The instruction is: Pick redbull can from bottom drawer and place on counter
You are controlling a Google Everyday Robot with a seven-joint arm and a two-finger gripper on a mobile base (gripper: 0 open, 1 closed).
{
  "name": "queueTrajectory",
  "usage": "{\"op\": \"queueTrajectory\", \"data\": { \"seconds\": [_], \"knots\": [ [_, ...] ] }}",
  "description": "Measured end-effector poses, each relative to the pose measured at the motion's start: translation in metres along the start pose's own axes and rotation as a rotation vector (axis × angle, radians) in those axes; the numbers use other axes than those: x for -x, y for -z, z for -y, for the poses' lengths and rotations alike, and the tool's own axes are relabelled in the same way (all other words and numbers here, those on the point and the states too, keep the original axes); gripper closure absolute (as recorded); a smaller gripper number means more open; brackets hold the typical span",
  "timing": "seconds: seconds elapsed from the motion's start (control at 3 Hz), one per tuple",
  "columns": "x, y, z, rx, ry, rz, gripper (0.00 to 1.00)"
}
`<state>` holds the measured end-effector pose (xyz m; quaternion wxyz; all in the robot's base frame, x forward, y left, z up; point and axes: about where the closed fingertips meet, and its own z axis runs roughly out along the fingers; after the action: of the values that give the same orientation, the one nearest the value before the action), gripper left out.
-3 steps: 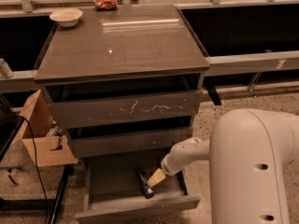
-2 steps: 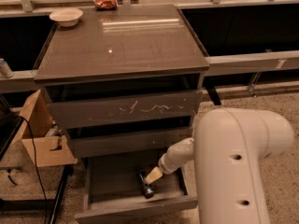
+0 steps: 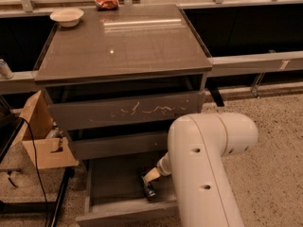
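Observation:
The redbull can (image 3: pixel 149 189), small, dark blue and silver, lies on the floor of the open bottom drawer (image 3: pixel 113 183), near its middle. My gripper (image 3: pixel 151 177) reaches down into the drawer and is right at the can's top end. The big white arm (image 3: pixel 208 164) hides the drawer's right part. The counter (image 3: pixel 123 41), the glossy grey-brown top of the cabinet, is above.
A white bowl (image 3: pixel 66 16) sits at the counter's back left and a red snack bag (image 3: pixel 106 2) behind it. A scratched drawer front (image 3: pixel 128 110) overhangs the open drawer. A cardboard box (image 3: pixel 40 136) stands left of the cabinet. A pale can (image 3: pixel 5 69) is on the left ledge.
The large white arm segment has swung left and now covers more of the drawer's right side. The gripper stays at the can in the drawer.

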<state>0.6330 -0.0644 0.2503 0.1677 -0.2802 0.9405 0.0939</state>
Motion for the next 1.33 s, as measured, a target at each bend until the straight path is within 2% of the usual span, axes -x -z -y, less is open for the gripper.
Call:
{"op": "queueTrajectory", "data": {
  "seconds": [0.33,0.67,1.0,1.33],
  "knots": [
    [-0.005,-0.024,-0.001,0.017,-0.045,-0.012,0.00],
    [-0.012,-0.041,-0.010,0.064,-0.065,-0.036,0.00],
    [-0.018,-0.045,-0.025,0.108,-0.041,-0.050,0.00],
    [-0.020,-0.051,-0.044,0.154,0.014,-0.074,0.00]
  ]
}}
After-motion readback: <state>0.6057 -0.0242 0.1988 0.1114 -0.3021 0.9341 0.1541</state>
